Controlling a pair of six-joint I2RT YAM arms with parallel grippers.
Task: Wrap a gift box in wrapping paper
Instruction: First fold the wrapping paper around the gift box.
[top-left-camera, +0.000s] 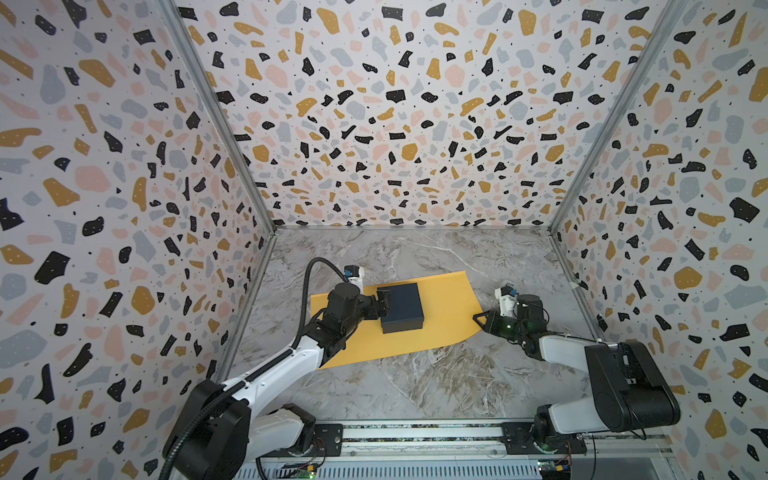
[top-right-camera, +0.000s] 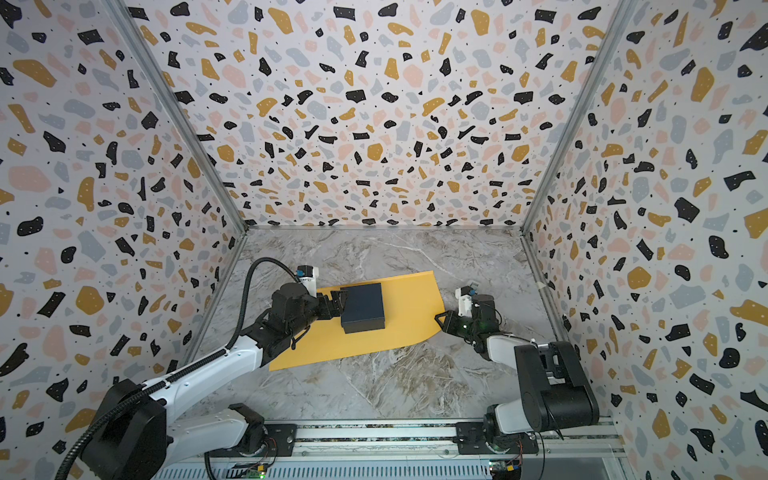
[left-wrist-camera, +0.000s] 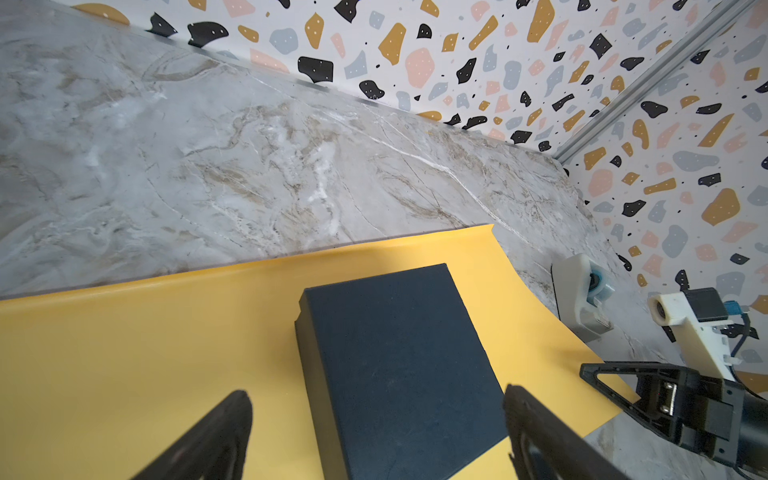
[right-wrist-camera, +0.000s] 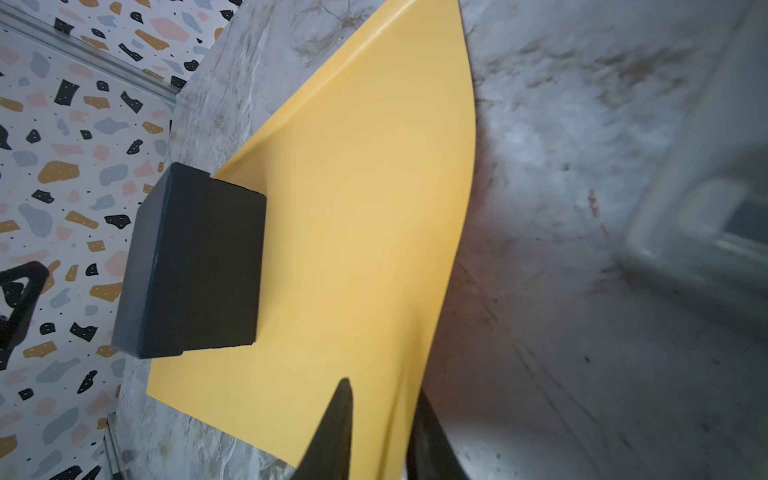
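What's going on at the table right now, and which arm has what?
The gift box sits on the wrapping paper, yellow face up, on the marble table. The left gripper is open, with its fingers above the box's left edge, not clamping it. The right gripper has the paper's right edge between its fingers, and that edge curls up off the table. Nothing is folded over the box yet.
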